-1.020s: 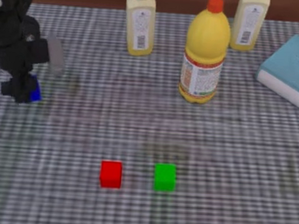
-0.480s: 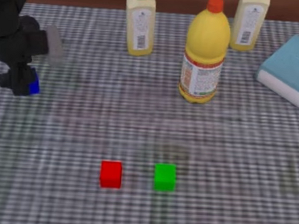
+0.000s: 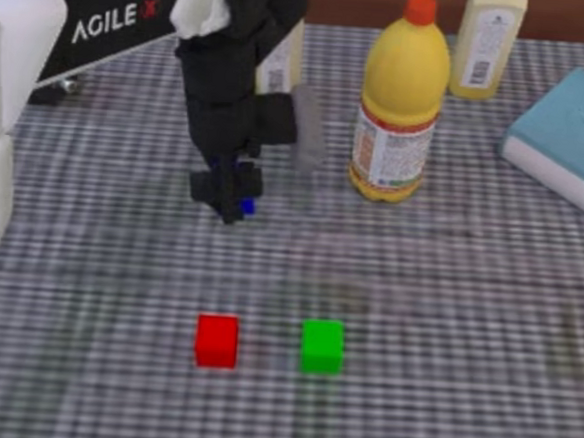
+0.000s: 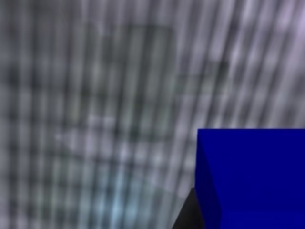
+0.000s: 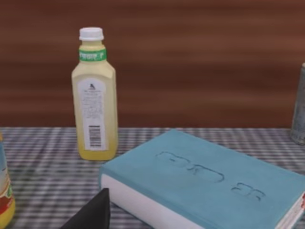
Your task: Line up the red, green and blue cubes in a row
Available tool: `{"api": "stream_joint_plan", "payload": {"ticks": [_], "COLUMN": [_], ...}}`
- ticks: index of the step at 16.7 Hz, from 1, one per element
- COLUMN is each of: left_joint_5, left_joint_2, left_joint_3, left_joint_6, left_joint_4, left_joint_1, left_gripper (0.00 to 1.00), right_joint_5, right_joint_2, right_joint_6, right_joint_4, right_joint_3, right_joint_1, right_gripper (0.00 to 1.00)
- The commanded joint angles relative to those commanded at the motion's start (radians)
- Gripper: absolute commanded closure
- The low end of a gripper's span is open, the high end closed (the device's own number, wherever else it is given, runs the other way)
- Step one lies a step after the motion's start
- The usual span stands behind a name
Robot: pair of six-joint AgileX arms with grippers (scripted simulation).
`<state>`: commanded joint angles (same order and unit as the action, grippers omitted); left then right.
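- Three cubes: the blue cube point(image 3: 247, 206) sits clamped in the left gripper point(image 3: 229, 197) jaws, mostly hidden by them from above, behind the other two.
- The red cube point(image 3: 216, 340) and green cube point(image 3: 322, 345) lie side by side, apart, on the checked counter point(image 3: 445, 320).
- Three yellow bottles: one point(image 3: 279, 63) behind the arm, a red-capped one point(image 3: 400, 101), one point(image 3: 491, 42) cut off.
- One teal book point(image 3: 570, 138), far right.
- Right gripper jaws: cannot tell.
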<state>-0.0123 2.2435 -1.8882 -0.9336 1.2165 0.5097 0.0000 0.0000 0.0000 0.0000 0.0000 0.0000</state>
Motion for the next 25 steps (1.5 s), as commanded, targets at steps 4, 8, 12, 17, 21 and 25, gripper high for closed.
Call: {"api": "stream_joint_plan", "payload": {"ticks": [4,8,12,17,21,25], "left_joint_5": [0.002,0.003,0.003,0.003,0.002,0.003], "left_joint_2": [0.039,0.057,0.058,0.069,0.108,0.122], "left_joint_3": [-0.092,-0.145,-0.150,-0.102,-0.009,0.019], "left_joint_6": [0.185,0.304,0.315,0.316,0.318,0.318], "left_joint_4": [0.049,0.077,0.080,0.010,-0.116,-0.153], "left_joint_1": [0.282,0.434,0.447,0.444,0.448,0.450], "left_gripper": [1.00,1.00,1.00,1.00,1.00,1.00], "right_joint_5": [0.000,0.000,0.000,0.000,0.000,0.000], "right_joint_2": [0.000,0.000,0.000,0.000,0.000,0.000], "right_joint_6": [0.000,0.000,0.000,0.000,0.000,0.000], "right_joint_4": [0.000,0.000,0.000,0.000,0.000,0.000], "right_joint_3": [0.000,0.000,0.000,0.000,0.000,0.000], "right_joint_1": [0.000,0.000,0.000,0.000,0.000,0.000], "right_gripper": [0.00,0.00,0.00,0.00,0.00,0.00]}}
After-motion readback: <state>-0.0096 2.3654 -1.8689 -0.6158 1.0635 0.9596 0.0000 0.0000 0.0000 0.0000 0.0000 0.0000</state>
